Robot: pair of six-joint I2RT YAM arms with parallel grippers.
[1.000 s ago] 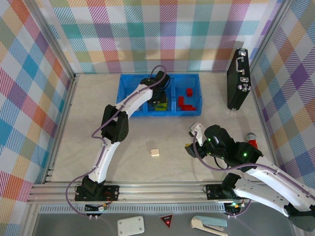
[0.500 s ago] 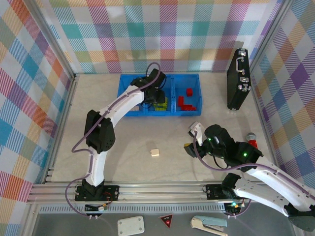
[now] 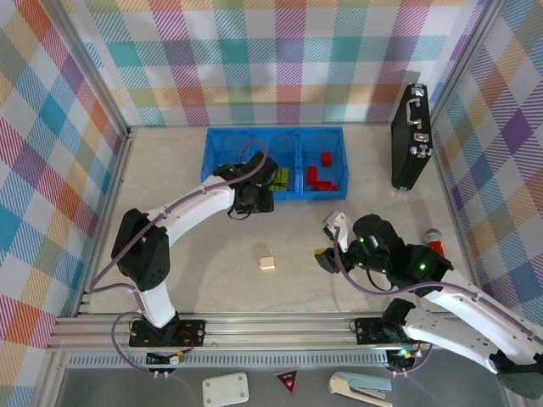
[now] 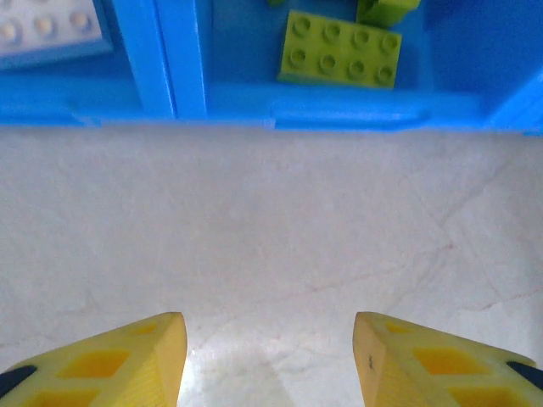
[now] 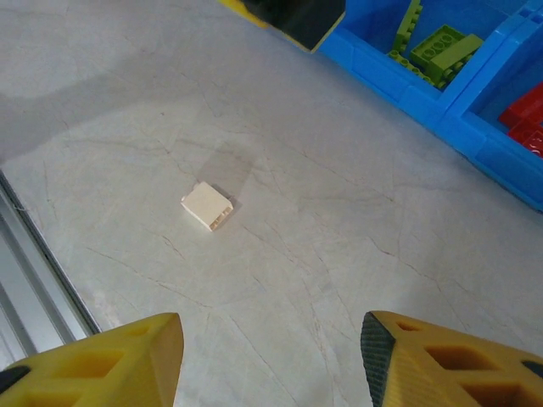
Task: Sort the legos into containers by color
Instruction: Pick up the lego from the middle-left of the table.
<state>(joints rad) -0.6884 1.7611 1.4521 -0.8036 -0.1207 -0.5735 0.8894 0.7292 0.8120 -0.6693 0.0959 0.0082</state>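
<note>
Left gripper (image 3: pixel 253 197) is hovering low, jaws parted and empty; right gripper (image 3: pixel 329 239) is likewise hanging open-fingered

The bin (image 3: pixel 322 132) is bright blue, with lime green bricks (image 3: pixel 279 178) and red bricks (image 3: pixel 321 174) in it. One cream brick (image 3: pixel 267 264) sits on the pale beige surface (image 3: pixel 221 263) (faintly veined, like marble). The walls (image 3: pixel 254 59) are pastel plaid, the briefcase (image 3: pixel 411 136) black.

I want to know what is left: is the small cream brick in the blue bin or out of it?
Out. The cream brick lies on the bare table, well apart from the blue bin.
</note>
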